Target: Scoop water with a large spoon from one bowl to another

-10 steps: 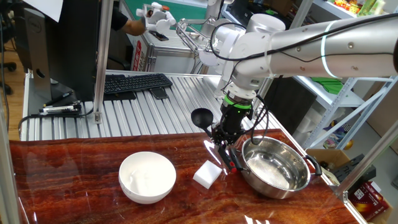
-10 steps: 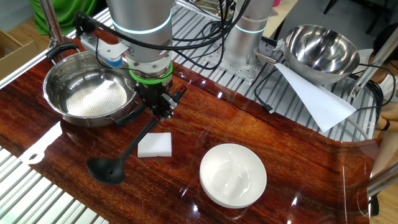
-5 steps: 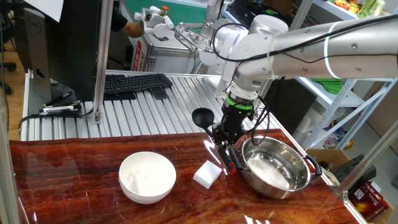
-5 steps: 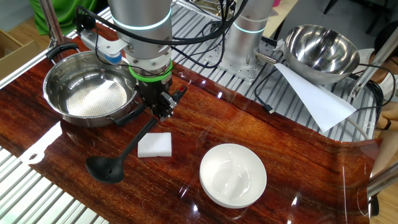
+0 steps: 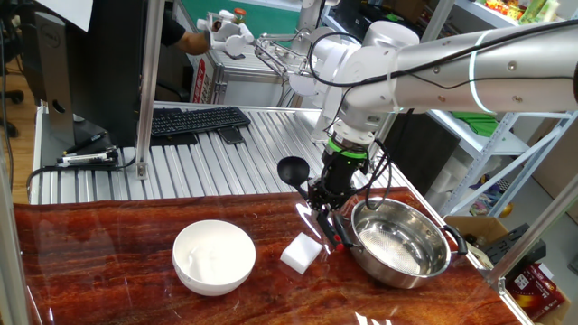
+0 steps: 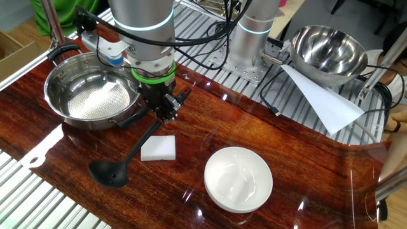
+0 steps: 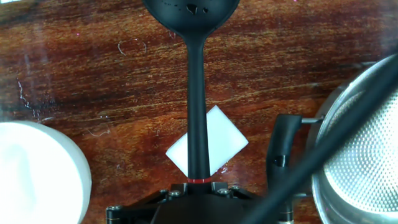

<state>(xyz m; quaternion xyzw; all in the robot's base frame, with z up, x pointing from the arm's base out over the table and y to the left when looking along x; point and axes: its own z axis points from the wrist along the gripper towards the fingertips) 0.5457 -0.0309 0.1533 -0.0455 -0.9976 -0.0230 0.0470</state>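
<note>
a: ladle (image 6: 121,163), black, long thin handle with a red mark near its end. where is it?

b: held in the gripper (image 6: 166,114). the fingers are clamped on the handle right at the red mark, and the gripper points straight down at the table (image 6: 305,140). in the hand view the handle (image 7: 198,106) runs straight up from the jaws to the round cup (image 7: 192,14) at the top edge.

a: is the cup on the table?

b: in the other fixed view the cup sits low, near the table's edge by the metal slats. i can't tell whether it touches the wood. the handle passes over a white block (image 6: 158,148) that lies flat on the table; in the hand view the block (image 7: 217,138) shows on both sides of the handle.

a: and the bowls?

b: the steel bowl (image 5: 402,242), wide and shiny with small black side handles, stands just beside the gripper. the white bowl (image 5: 214,256) stands well apart from it, on the other side of the block. in the hand view the steel bowl (image 7: 367,155) fills the right edge and the white bowl (image 7: 37,174) the lower left.

a: any water?

b: can't make it out in either bowl. the steel bowl's bottom shows only a dotted sheen.

a: anything else?

b: a second steel bowl (image 6: 331,51) sits off the table beyond the arm's base, and a black keyboard (image 5: 194,119) lies on the metal slats behind.
</note>
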